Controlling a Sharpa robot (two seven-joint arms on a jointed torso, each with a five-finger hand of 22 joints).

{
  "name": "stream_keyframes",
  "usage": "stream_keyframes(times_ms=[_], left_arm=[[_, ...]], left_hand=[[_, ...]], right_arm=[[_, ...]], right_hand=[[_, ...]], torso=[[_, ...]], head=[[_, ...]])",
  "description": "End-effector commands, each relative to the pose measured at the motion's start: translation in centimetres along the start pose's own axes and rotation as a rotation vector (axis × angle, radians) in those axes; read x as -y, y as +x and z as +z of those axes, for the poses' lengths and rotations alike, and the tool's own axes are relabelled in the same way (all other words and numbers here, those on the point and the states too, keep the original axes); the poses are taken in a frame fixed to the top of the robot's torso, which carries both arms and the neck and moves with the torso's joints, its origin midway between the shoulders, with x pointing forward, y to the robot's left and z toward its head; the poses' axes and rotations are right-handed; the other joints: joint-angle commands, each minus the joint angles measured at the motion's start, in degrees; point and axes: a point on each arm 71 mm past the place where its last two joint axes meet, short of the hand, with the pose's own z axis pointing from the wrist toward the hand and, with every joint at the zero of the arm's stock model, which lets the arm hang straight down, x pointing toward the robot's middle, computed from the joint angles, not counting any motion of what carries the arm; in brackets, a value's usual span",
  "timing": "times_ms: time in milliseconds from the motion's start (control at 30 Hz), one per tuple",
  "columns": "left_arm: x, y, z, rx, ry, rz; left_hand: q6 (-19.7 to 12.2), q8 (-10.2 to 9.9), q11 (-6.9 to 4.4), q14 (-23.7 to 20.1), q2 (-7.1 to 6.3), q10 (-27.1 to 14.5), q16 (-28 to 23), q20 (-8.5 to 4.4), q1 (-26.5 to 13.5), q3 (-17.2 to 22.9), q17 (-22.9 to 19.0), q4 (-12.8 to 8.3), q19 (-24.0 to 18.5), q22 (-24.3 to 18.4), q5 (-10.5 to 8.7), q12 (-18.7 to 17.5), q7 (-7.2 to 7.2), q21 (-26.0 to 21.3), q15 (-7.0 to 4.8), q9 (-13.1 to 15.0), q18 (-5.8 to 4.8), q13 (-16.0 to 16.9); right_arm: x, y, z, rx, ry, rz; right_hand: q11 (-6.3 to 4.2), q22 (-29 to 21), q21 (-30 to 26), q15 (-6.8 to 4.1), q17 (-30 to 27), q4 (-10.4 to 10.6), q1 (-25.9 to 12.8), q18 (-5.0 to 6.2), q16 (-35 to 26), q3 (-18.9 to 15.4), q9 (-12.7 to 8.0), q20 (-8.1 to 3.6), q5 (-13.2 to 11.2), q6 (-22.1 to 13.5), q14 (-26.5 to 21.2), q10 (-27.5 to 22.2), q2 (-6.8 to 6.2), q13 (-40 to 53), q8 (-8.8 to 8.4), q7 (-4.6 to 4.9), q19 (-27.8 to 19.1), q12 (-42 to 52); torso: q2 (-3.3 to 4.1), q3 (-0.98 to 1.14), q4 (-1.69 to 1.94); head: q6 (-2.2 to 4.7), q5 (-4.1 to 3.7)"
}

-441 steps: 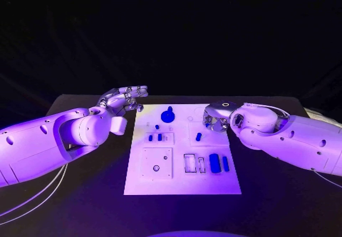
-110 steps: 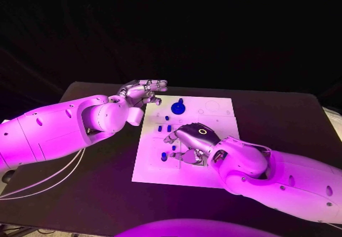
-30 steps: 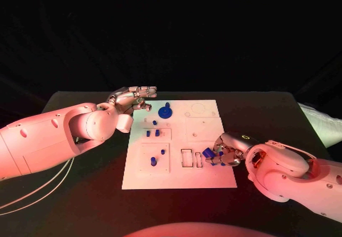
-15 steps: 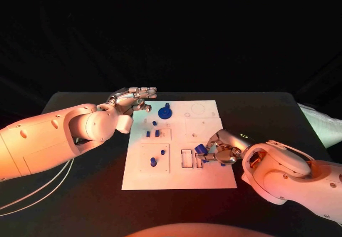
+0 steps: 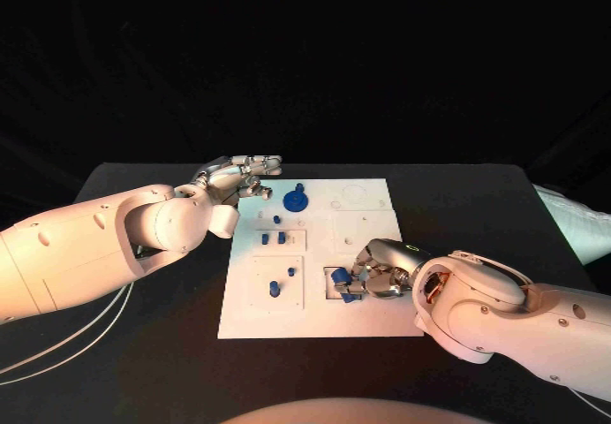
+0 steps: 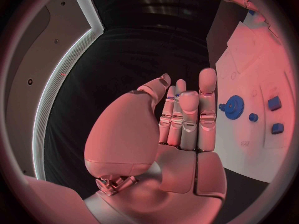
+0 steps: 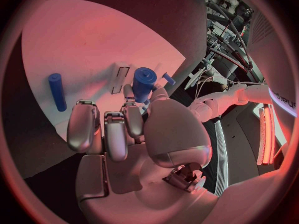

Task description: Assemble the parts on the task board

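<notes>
The white task board [image 5: 319, 314] lies mid-table. My right hand [image 5: 373, 279] is low over its near part and pinches a thick blue cylinder [image 5: 343, 281] between thumb and finger, just above the rectangular slots [image 7: 118, 79]. The right wrist view shows that cylinder [image 7: 143, 82] at the fingertips and a thin blue rod [image 7: 57, 91] lying flat on the board [image 7: 74, 40]. A blue gear [image 5: 296, 200] sits at the board's far end, and small blue parts [image 5: 273, 238] stand in the middle. My left hand [image 5: 237, 176] hovers off the far left corner, fingers straight, holding nothing.
More small blue pieces [image 5: 274, 288] sit in the square recess at the board's near left. In the left wrist view, the gear [image 6: 234, 106] and small pieces [image 6: 274, 103] lie beyond my left hand [image 6: 181, 122]. Black table [image 5: 484, 203] surrounds the board.
My right hand has carried the thick blue cylinder leftwards, from the board's near right side to just over the slots. The left hand has stayed in place.
</notes>
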Motion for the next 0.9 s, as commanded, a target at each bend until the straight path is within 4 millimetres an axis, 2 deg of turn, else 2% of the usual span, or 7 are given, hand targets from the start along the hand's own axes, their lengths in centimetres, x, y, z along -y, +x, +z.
stream_keyframes(times_ms=[33,233,333,400,567,767,900], left_arm=[[0.03,0.33,0.02,-0.026,0.002,-0.002],[0.04,0.28,-0.01,-0.025,0.001,-0.002],[0.03,0.26,-0.03,-0.026,0.000,-0.002],[0.02,0.27,-0.04,-0.028,-0.002,-0.001],[0.01,0.29,-0.05,-0.032,-0.004,0.000],[0.01,0.24,-0.09,-0.032,-0.005,0.000],[0.02,0.22,-0.10,-0.031,-0.006,0.000]], left_hand=[[-0.44,0.23,-0.03,-0.33,0.44,-0.52,-0.08,0.09,0.29,-0.42,0.01,-0.06,-0.04,-0.09,-0.11,0.18,0.08,-0.20,0.11,-0.06,0.78,0.07],[-0.44,0.23,-0.03,-0.33,0.44,-0.52,-0.08,0.09,0.29,-0.42,0.01,-0.06,-0.04,-0.09,-0.11,0.18,0.08,-0.20,0.11,-0.06,0.78,0.07],[-0.47,0.24,-0.01,-0.36,0.45,-0.58,-0.10,0.09,0.32,-0.44,-0.05,-0.08,-0.03,-0.10,-0.10,0.23,0.10,-0.22,0.11,-0.06,0.78,0.08],[-0.47,0.24,-0.01,-0.36,0.45,-0.58,-0.10,0.09,0.32,-0.44,-0.05,-0.08,-0.03,-0.10,-0.10,0.23,0.10,-0.22,0.11,-0.06,0.78,0.08],[-0.47,0.24,-0.01,-0.36,0.45,-0.58,-0.10,0.09,0.32,-0.44,-0.05,-0.08,-0.03,-0.10,-0.10,0.23,0.10,-0.22,0.11,-0.06,0.78,0.08],[-0.47,0.24,-0.01,-0.36,0.45,-0.58,-0.10,0.09,0.32,-0.44,-0.05,-0.08,-0.03,-0.10,-0.10,0.23,0.10,-0.22,0.11,-0.06,0.78,0.08],[-0.47,0.24,-0.01,-0.36,0.45,-0.58,-0.10,0.09,0.32,-0.44,-0.05,-0.08,-0.03,-0.10,-0.10,0.23,0.10,-0.22,0.11,-0.06,0.78,0.08]], right_arm=[[0.02,0.14,0.17,-0.006,0.018,-0.024],[-0.10,0.08,0.35,0.012,0.015,-0.041],[-0.20,0.02,0.45,0.023,0.009,-0.055],[-0.28,0.01,0.50,0.029,0.005,-0.062],[-0.42,0.00,0.57,0.036,-0.002,-0.075],[-0.52,-0.03,0.45,0.042,-0.012,-0.081],[-0.60,0.00,0.37,0.041,-0.022,-0.082]], right_hand=[[-0.65,0.00,0.26,-0.44,9.00,0.04,0.02,-0.78,0.12,-0.60,0.14,-0.50,-0.53,2.63,4.90,0.57,0.91,-3.69,0.31,-2.21,0.14,-0.12],[-0.77,-0.33,0.03,-0.56,8.69,0.05,-3.25,-0.74,-0.07,-3.17,0.71,-0.68,-5.20,2.82,4.84,0.73,1.00,-3.67,0.34,-2.33,0.02,-0.72],[-0.74,-0.85,-0.32,-0.57,8.40,0.01,-6.75,-0.65,-0.26,-6.20,1.17,-0.71,-13.17,2.73,4.78,0.67,0.24,-3.78,0.31,-2.30,-0.22,-1.37],[-0.67,-1.34,-0.62,-0.51,8.11,0.04,-8.09,-0.56,-0.44,-7.45,1.38,-0.68,-15.80,2.53,4.72,0.55,-0.44,-3.86,0.23,-2.23,-0.46,-1.75],[-0.58,-2.16,-1.14,-0.45,7.65,0.12,-10.98,-0.40,-0.73,-8.66,1.76,-0.62,-16.72,2.24,4.62,0.27,-1.91,-4.11,0.16,-2.14,-0.84,-2.51],[-0.59,-2.10,-1.13,-0.44,7.69,0.05,-11.03,-0.42,-0.72,-8.48,1.83,-0.61,-16.54,2.25,4.63,0.33,-1.98,-3.98,0.17,-2.14,-0.81,-2.45],[-0.61,-1.94,-1.12,-0.47,7.84,-0.48,-7.38,-0.45,-0.67,-7.06,2.30,-0.59,-14.81,2.26,4.68,0.60,-1.26,-3.43,0.28,-2.20,-0.67,-2.34]], torso=[[0.02,0.03,-0.03],[-0.02,0.03,-0.02],[-0.02,0.03,-0.08],[-0.02,0.05,-0.10],[-0.01,0.05,-0.09],[0.01,0.05,-0.09],[-0.03,0.06,-0.09]], head=[[0.00,0.12],[-0.06,0.24],[-0.07,0.31],[-0.05,0.33],[-0.05,0.32],[-0.12,0.30],[-0.16,0.34]])
